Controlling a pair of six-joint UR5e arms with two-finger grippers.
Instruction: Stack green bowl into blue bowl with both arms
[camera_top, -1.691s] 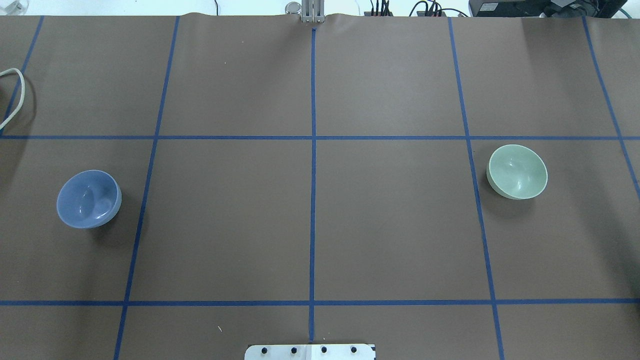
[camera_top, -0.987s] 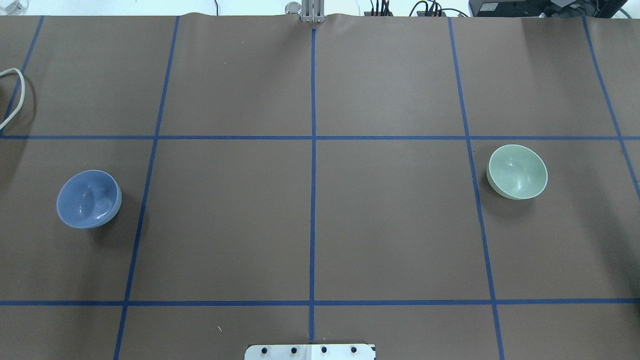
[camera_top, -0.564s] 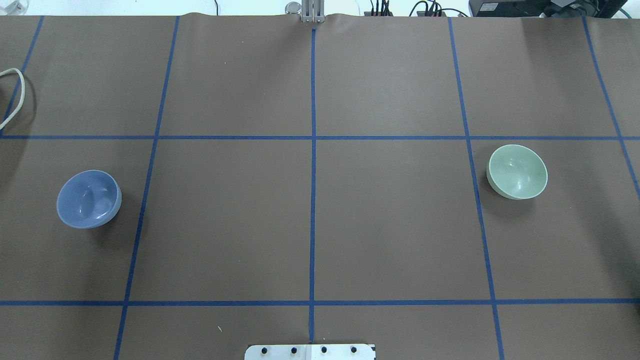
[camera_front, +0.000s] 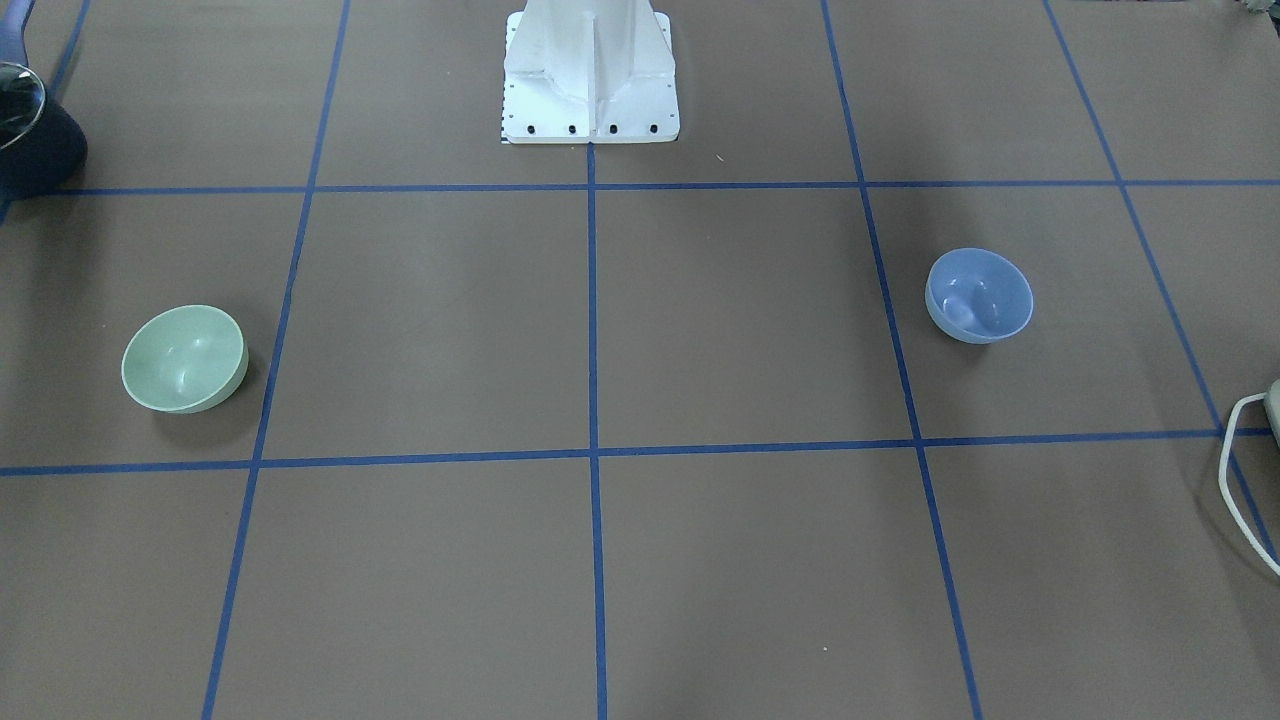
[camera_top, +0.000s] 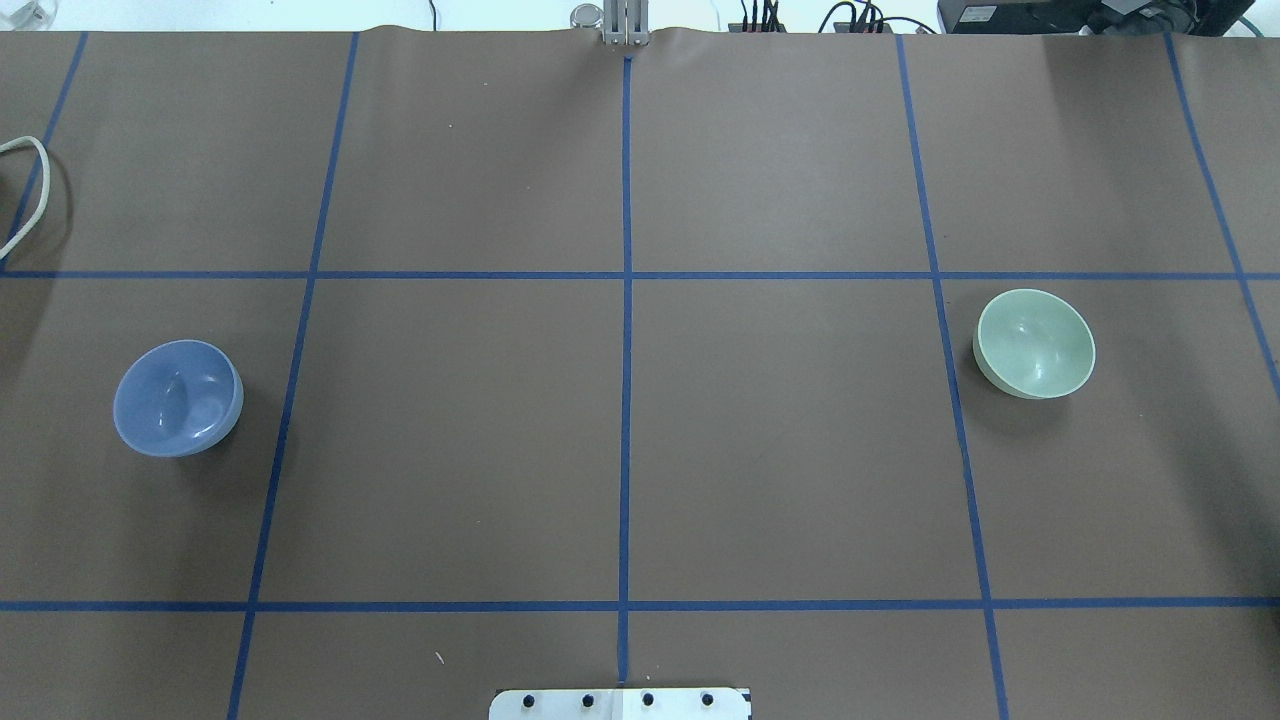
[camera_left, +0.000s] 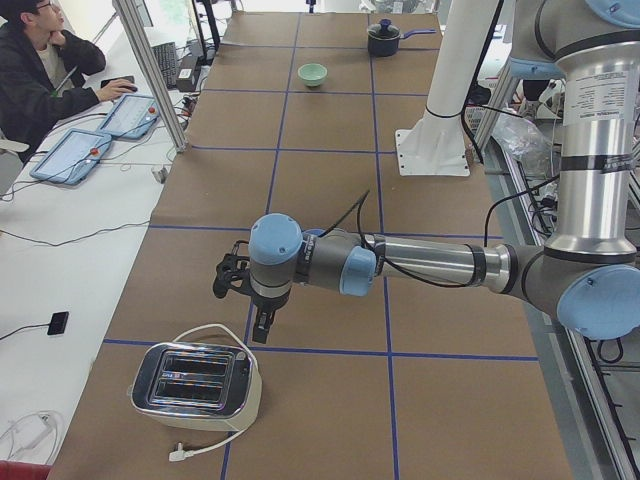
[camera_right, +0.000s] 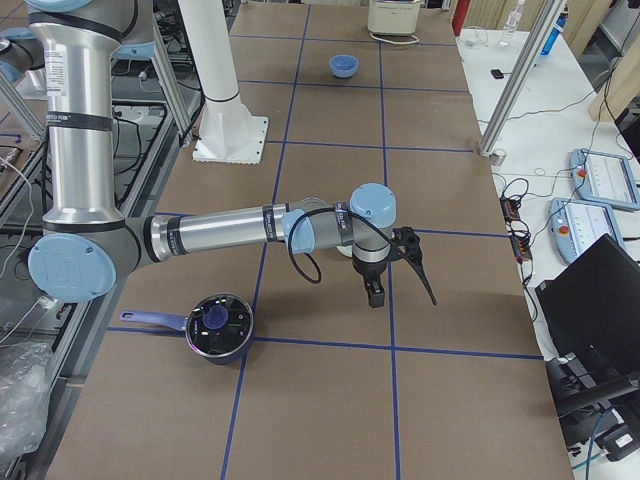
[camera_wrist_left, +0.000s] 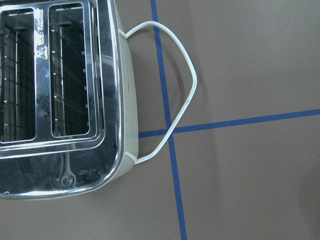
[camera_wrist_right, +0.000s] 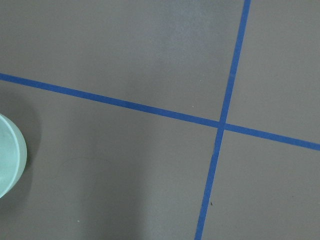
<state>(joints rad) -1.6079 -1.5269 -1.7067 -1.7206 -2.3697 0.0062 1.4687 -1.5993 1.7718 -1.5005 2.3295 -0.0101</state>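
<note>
The green bowl (camera_top: 1034, 343) stands upright on the table's right side; it also shows in the front view (camera_front: 184, 358), far off in the left side view (camera_left: 312, 74), and as a rim at the edge of the right wrist view (camera_wrist_right: 7, 160). The blue bowl (camera_top: 178, 397) stands upright on the left side (camera_front: 979, 295), (camera_right: 343, 66). Both bowls are empty and far apart. My left gripper (camera_left: 260, 325) hangs above the table near a toaster. My right gripper (camera_right: 368, 283) hangs above the table beside a pot. I cannot tell whether either is open or shut.
A silver toaster (camera_left: 197, 385) with a white cord (camera_top: 30, 190) sits at the left end, under the left wrist (camera_wrist_left: 60, 100). A dark lidded pot (camera_right: 215, 325) sits at the right end. The white pedestal (camera_front: 590, 70) stands at the near middle. An operator (camera_left: 30, 70) sits beyond the table.
</note>
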